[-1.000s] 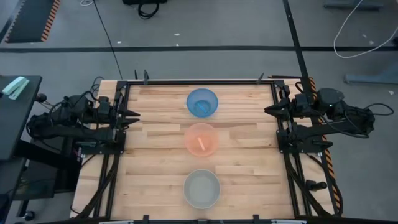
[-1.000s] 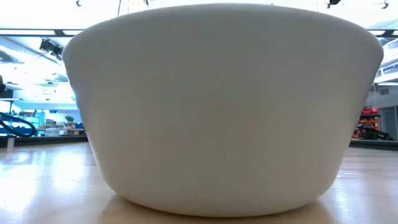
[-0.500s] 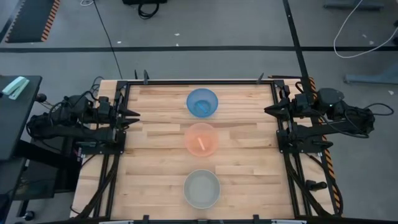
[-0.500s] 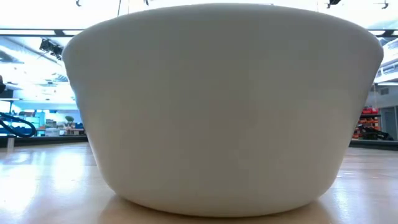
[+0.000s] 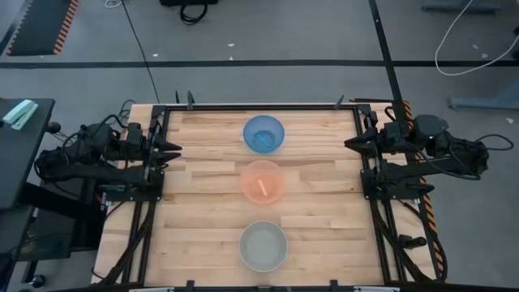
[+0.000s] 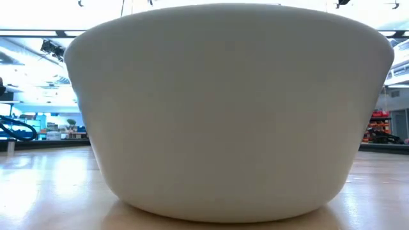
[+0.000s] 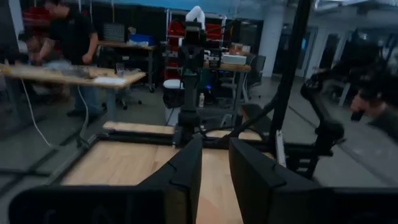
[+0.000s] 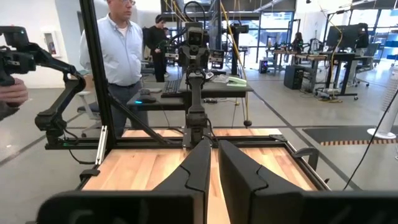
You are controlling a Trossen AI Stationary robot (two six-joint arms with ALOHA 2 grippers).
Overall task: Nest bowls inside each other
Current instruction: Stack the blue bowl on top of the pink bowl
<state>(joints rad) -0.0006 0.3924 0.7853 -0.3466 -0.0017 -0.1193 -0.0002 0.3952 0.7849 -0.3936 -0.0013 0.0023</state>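
In the high view three bowls stand upright on their bases in a line down the middle of the wooden table. The blue bowl (image 5: 263,134) is at the far end, the salmon-orange bowl (image 5: 263,182) in the middle, and the grey-green bowl (image 5: 263,246) nearest. The grey-green bowl (image 6: 230,108) fills the low view and hides the other two there. My left gripper (image 5: 177,149) (image 7: 216,146) waits at the table's left edge, level with the blue bowl, with its fingers a little apart. My right gripper (image 5: 349,144) (image 8: 214,146) waits shut at the right edge.
Dark metal frames (image 5: 146,186) (image 5: 375,186) run along the table's left and right edges under the arms. Bare wood lies between each gripper and the line of bowls. People (image 8: 121,56) (image 7: 71,43) are in the room beyond the table.
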